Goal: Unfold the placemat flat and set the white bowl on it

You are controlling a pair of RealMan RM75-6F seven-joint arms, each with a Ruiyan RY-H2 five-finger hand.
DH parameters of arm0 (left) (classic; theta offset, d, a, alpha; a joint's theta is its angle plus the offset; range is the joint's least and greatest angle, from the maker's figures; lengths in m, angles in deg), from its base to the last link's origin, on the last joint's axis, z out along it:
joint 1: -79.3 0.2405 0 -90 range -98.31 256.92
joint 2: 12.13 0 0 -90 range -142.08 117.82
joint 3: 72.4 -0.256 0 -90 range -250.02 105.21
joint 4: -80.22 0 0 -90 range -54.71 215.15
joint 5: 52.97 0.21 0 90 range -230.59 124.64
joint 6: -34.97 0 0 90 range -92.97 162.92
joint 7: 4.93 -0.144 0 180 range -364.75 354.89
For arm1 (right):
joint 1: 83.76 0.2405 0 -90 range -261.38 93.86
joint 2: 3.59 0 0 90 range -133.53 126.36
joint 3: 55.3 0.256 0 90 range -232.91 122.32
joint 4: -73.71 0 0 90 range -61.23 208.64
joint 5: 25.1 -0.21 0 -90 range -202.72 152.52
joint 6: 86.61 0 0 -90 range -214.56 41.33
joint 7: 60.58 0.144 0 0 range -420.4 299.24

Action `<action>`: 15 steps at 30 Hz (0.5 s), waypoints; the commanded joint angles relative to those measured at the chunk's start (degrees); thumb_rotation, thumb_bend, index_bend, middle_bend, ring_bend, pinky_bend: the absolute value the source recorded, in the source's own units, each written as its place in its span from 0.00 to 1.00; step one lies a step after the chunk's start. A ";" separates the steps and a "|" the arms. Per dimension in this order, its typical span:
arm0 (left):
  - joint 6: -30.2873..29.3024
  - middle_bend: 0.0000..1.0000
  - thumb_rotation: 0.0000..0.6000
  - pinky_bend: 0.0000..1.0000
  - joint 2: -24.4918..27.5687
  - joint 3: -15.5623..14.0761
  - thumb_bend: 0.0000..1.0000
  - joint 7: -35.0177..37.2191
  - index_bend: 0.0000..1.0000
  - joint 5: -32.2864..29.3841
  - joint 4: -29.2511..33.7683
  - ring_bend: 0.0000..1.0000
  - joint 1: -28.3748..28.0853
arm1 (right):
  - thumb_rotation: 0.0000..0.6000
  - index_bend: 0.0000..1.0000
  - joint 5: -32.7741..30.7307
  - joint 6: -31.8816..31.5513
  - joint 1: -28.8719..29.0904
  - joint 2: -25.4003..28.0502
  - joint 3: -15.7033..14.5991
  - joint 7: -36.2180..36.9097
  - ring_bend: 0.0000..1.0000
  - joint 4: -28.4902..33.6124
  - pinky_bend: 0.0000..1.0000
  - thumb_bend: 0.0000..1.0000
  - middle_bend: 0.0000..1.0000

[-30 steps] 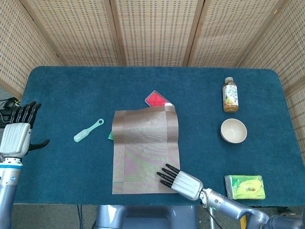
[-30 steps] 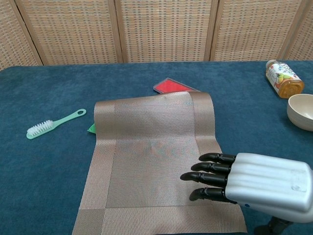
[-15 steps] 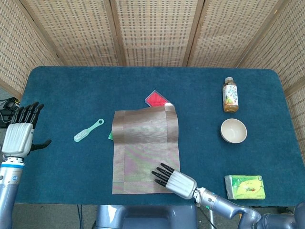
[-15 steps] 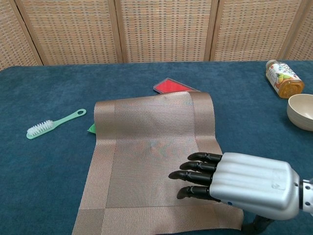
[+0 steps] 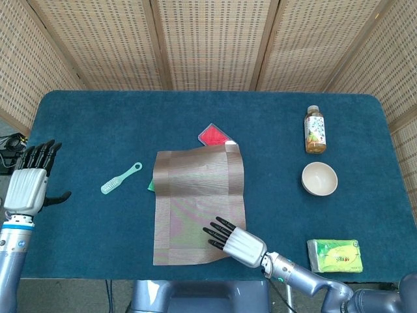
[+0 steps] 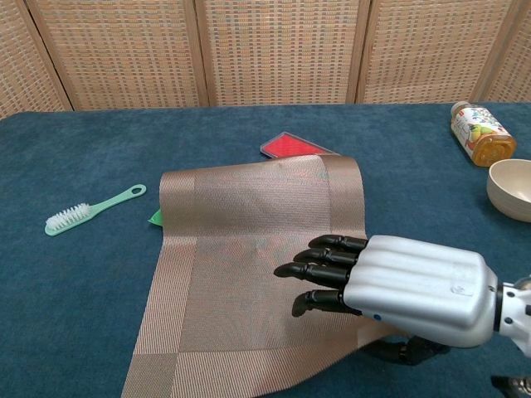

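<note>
Right robot hand (image 6: 390, 286) closes on the placemat's near right corner; left robot hand (image 5: 27, 186) hovers wide, empty.

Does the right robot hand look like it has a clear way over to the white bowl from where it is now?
Probably yes. The right robot hand is over the placemat, and only bare blue table lies between it and the white bowl; the bottle and green packet sit off that path.

Woven wicker screens (image 5: 208, 42) behind blue-clothed table (image 5: 98, 124)
</note>
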 commanded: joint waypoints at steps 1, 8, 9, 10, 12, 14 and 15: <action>0.05 0.00 1.00 0.00 -0.03 -0.07 0.00 -0.03 0.00 0.09 0.05 0.00 -0.01 | 1.00 0.31 0.16 -0.52 0.02 -0.21 -0.27 0.35 0.00 -0.31 0.00 0.65 0.00; -0.17 0.00 1.00 0.00 -0.13 -0.15 0.00 -0.17 0.00 0.40 0.08 0.00 0.07 | 1.00 0.56 1.11 -2.14 0.13 -0.76 -1.04 1.22 0.00 -1.28 0.00 0.72 0.00; -0.17 0.00 1.00 0.00 -0.13 -0.17 0.00 -0.19 0.00 0.43 0.07 0.00 0.07 | 1.00 0.59 1.23 -2.39 0.16 -0.85 -1.12 1.36 0.00 -1.42 0.00 0.73 0.00; -0.15 0.00 1.00 0.00 -0.14 -0.19 0.00 -0.21 0.00 0.45 0.05 0.00 0.07 | 1.00 0.63 1.32 -2.57 0.15 -0.91 -1.20 1.44 0.00 -1.54 0.00 0.73 0.00; -0.11 0.00 1.00 0.00 -0.16 -0.23 0.00 -0.24 0.00 0.51 0.04 0.00 0.06 | 1.00 0.68 1.57 -2.99 0.14 -1.07 -1.40 1.57 0.00 -1.84 0.00 0.74 0.00; -0.05 0.00 1.00 0.00 -0.16 -0.28 0.00 -0.20 0.00 0.60 0.06 0.00 0.05 | 1.00 0.71 2.08 -3.61 0.07 -1.35 -1.77 1.70 0.00 -2.33 0.00 0.74 0.00; -0.09 0.00 1.00 0.00 -0.13 -0.30 0.00 -0.08 0.00 0.65 0.11 0.00 0.10 | 1.00 0.72 2.77 -4.34 -0.05 -1.70 -2.31 2.10 0.00 -2.82 0.00 0.74 0.00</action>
